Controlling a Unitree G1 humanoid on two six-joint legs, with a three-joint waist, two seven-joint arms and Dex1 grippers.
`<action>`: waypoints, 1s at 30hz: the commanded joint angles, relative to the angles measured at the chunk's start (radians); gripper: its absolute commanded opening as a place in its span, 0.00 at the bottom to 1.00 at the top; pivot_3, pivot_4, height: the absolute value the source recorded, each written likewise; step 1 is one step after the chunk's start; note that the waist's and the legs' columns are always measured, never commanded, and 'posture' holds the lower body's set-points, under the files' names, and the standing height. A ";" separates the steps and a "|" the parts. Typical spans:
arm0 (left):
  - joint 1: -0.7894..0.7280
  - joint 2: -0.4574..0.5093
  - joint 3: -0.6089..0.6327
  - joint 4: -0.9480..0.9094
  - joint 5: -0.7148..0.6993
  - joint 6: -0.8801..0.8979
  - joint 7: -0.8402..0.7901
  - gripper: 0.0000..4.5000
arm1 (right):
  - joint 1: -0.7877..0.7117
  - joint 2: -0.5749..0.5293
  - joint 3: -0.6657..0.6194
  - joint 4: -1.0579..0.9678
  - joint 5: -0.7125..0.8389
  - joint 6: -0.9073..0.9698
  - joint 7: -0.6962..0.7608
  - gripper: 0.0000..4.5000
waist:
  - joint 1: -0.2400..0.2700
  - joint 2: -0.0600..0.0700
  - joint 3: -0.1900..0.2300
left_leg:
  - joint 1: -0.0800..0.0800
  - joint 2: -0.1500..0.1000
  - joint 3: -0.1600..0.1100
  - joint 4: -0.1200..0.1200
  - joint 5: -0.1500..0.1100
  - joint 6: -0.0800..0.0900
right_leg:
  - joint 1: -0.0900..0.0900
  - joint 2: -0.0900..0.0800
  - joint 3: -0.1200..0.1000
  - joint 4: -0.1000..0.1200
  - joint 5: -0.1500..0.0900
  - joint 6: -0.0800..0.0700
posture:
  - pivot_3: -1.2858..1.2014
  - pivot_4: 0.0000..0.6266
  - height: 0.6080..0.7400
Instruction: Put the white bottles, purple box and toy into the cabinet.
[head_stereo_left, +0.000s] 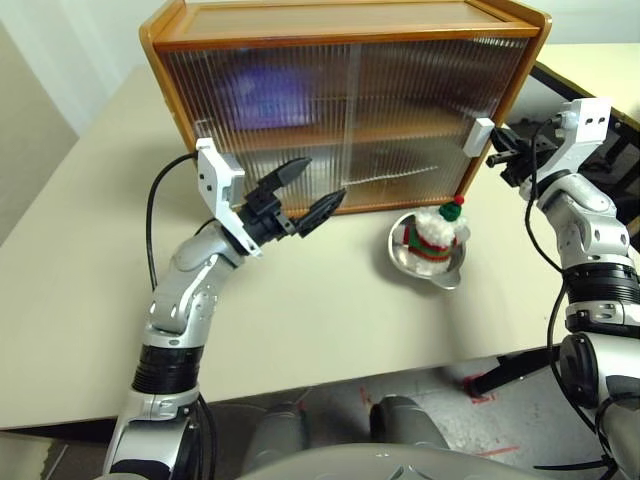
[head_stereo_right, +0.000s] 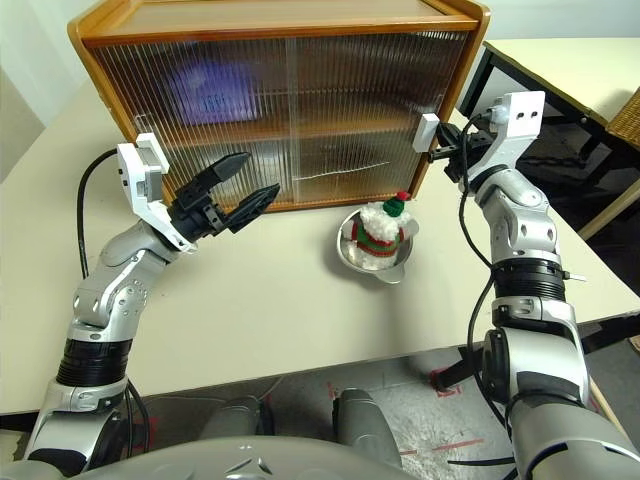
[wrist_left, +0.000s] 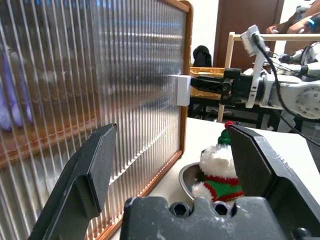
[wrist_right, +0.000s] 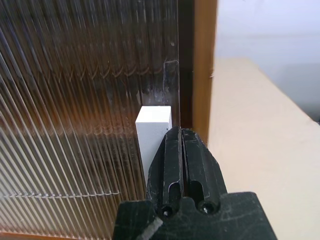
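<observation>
We count one cabinet (head_stereo_left: 340, 100) with two sliding doors; two white handles, one per door, right one (head_stereo_left: 478, 137) clearest. One plush toy (head_stereo_left: 436, 236), one steel bowl (head_stereo_left: 440, 270), one table (head_stereo_left: 90, 250). Two grippers.

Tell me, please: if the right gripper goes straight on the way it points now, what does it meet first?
Most likely the white handle on the cabinet door: the shut right gripper points at it from very close, possibly touching already.

Toy (head_stereo_left: 434, 236) beside shut cabinet (head_stereo_left: 340, 100)
</observation>
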 joint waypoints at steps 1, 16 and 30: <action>0.008 -0.003 -0.010 -0.009 0.002 0.014 0.009 1.00 | -0.012 0.022 0.031 -0.032 0.002 0.030 0.022 0.01 | 0.000 0.000 0.000 | 0.000 0.000 0.000 0.000 0.000 0.000 | 0.000 0.000 0.000 0.000 0.000 0.000 | 0.53 0.00 1.00; 0.004 -0.012 -0.006 -0.004 0.007 0.010 0.025 1.00 | -0.064 0.139 0.115 -0.146 0.014 0.182 0.035 0.01 | 0.001 0.001 0.000 | 0.000 0.000 0.000 0.000 0.000 0.000 | -0.001 0.000 0.000 0.001 0.000 0.000 | 0.54 0.00 1.00; 0.014 -0.008 0.005 -0.012 0.006 0.006 0.036 1.00 | -0.099 0.280 0.182 -0.216 0.015 0.263 0.019 0.01 | 0.001 0.001 0.000 | -0.002 0.000 0.000 -0.001 0.000 -0.001 | -0.006 0.000 0.000 0.005 0.001 -0.001 | 0.55 0.00 1.00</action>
